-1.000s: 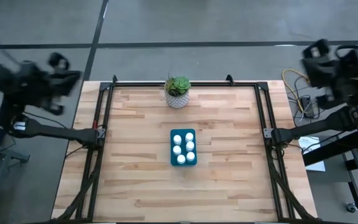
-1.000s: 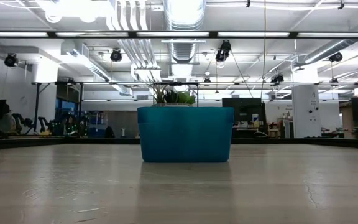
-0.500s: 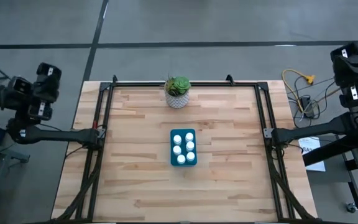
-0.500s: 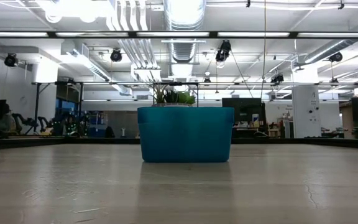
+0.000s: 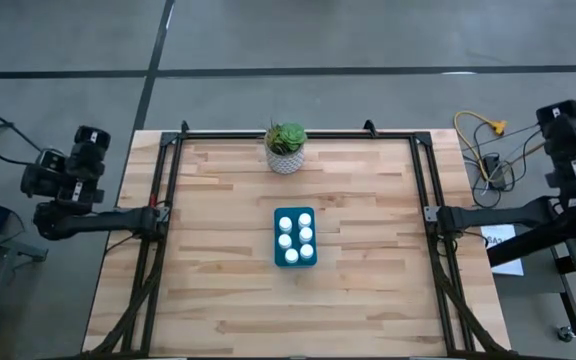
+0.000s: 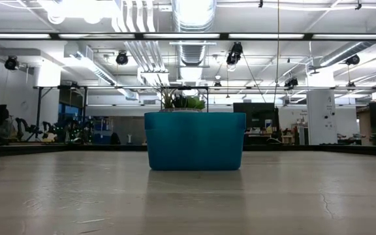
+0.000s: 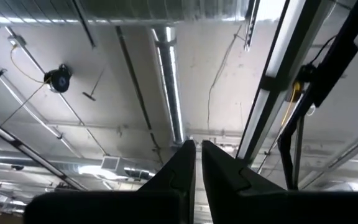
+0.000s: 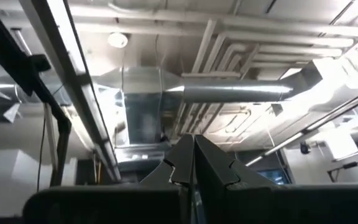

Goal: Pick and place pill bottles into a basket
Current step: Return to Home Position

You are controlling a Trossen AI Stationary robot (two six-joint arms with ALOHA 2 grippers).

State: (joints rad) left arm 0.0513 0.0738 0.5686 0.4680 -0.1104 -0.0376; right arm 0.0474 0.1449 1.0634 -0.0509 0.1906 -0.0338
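High view: six pill bottles (image 5: 286,240) stand inside the teal basket (image 5: 295,264).

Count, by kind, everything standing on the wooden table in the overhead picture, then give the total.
Basket: 1
Pill bottles: 6, all inside it
Potted plant: 1
Total: 8
Left gripper and right gripper sit beyond the table's sides, uncounted.
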